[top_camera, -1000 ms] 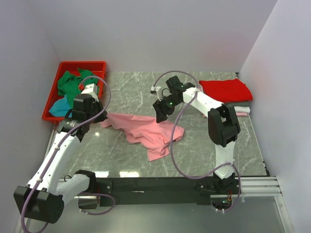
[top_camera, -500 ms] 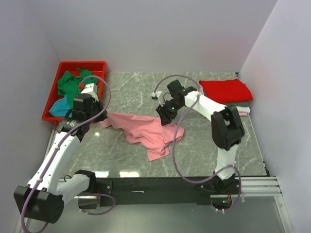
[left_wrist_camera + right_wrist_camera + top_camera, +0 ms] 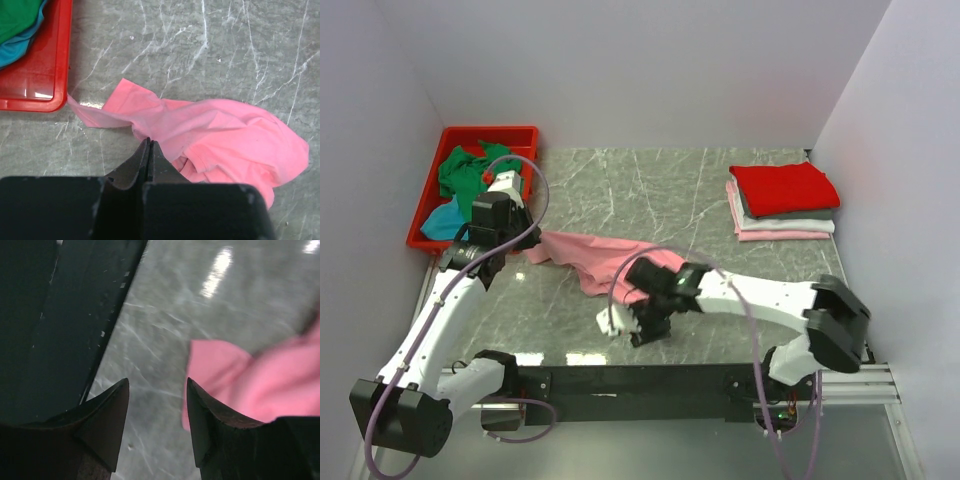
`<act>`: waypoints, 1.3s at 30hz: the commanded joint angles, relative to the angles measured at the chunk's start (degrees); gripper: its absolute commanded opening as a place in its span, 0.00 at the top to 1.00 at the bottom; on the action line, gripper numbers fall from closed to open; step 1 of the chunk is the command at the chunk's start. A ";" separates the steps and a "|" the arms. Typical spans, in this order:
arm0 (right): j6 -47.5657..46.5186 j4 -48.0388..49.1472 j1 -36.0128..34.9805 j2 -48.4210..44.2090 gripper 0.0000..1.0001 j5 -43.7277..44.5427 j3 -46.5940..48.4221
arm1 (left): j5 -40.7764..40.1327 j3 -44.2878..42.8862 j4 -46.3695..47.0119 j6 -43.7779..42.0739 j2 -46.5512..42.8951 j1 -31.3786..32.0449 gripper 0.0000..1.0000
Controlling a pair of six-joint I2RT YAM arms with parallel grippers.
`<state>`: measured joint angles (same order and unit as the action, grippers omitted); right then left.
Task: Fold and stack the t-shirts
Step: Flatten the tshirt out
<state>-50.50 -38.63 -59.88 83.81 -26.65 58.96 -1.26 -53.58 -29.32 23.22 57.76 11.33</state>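
A grey marbled bench [image 3: 620, 185] is seen spanning the enclosure; a red plastic bin [image 3: 490, 134] is set at its far left corner; a crumpled salmon pink t-shirt [image 3: 588, 256] is spread on the bench between the two arms, one thin corner drawn out towards the bin and the bulk lying nearer the middle; a stack of folded t-shirts [image 3: 782, 188], red on top with a pale grey and a pale pink one beneath, is placed at the far right, well apart from the pink one; a bunched green t-shirt [image 3: 460, 170] and a teal t-shirt [image 3: 442, 218] are kept inside the bin; the left claw [image 3: 149, 146] is clenched, its tips met at the near edge of the salmon pink cloth, though whether cloth is pinched cannot be told; the right claw [image 3: 157, 384] is released, held low by the bench's near edge, nothing between its fingers, the pink cloth lying just beside one finger.
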 commanded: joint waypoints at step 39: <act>1.28 -9.70 -17.36 4.61 1.00 -8.93 14.16 | 3.01 0.06 3.22 -0.02 -2.21 -0.35 1.00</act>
<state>-47.48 -42.48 -72.27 91.13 -28.27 70.17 0.84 -53.58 -28.45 23.40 56.58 11.27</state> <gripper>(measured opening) 0.007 0.012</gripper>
